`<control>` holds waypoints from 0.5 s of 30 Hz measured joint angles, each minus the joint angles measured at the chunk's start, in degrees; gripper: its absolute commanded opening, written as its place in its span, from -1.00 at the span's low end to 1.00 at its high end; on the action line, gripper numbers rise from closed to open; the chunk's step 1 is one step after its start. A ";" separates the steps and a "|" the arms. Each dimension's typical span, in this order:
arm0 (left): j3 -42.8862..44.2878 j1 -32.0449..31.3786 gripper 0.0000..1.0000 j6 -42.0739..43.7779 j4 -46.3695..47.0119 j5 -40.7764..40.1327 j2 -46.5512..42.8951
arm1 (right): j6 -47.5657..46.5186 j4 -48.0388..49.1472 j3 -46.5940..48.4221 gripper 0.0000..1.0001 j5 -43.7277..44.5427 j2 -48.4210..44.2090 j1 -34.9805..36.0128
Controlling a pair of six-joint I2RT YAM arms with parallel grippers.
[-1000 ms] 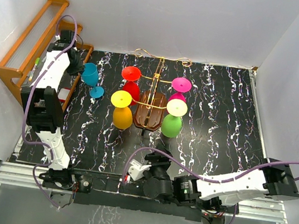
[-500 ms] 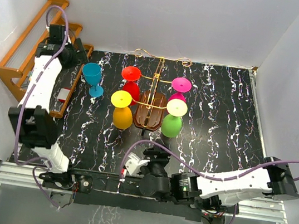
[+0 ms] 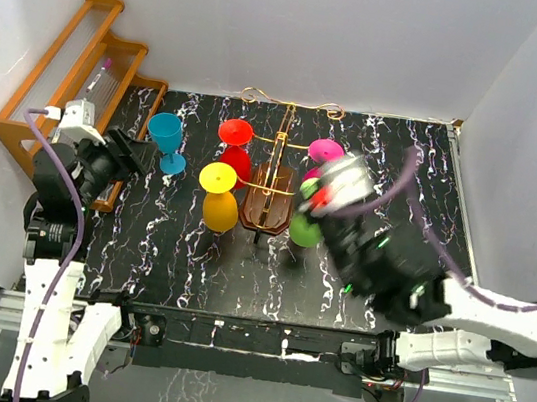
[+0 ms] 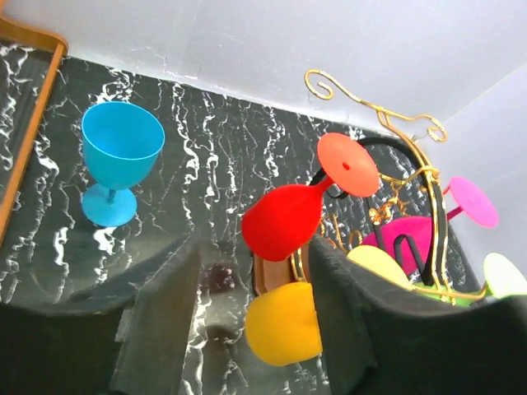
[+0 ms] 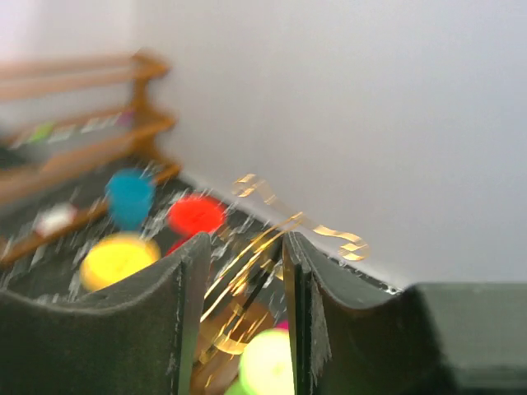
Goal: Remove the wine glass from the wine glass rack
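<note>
The wine glass rack (image 3: 269,211) stands mid-table with red (image 3: 235,132), yellow (image 3: 218,178), pink (image 3: 327,150) and green (image 3: 303,228) glasses hanging upside down on its gold arms. A blue wine glass (image 3: 164,135) stands upright on the table, left of the rack. My left gripper (image 3: 132,155) is open and empty, raised left of the blue glass. In the left wrist view the gripper (image 4: 251,329) frames the red (image 4: 284,220) and yellow (image 4: 284,323) glasses; the blue glass (image 4: 122,156) is far left. My right gripper (image 3: 335,193) is blurred above the rack's right side; in its wrist view (image 5: 243,280) it is open and empty.
An orange-brown stepped wooden shelf (image 3: 74,81) with pens stands along the left wall. White walls close the back and both sides. The black marbled tabletop (image 3: 403,181) is bare right of the rack.
My left gripper opened wider and rose beside the blue glass, which still stands upright. My right arm swung up from the near edge to above the rack's right side.
</note>
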 measured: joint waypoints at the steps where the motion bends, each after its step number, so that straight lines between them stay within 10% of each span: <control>1: -0.31 0.00 -0.34 0.17 0.13 0.20 -0.28 | 1.05 0.63 3.34 -0.17 -1.70 -0.50 -4.50; 10: -4.20 0.00 -0.32 2.56 -3.54 -1.49 -1.40 | 14.12 -11.21 34.75 0.05 -13.75 16.55 -33.35; 15: -7.30 -0.02 -0.24 3.21 -4.83 -2.97 -5.57 | 32.33 -27.15 53.33 -0.09 -39.60 37.05 -57.42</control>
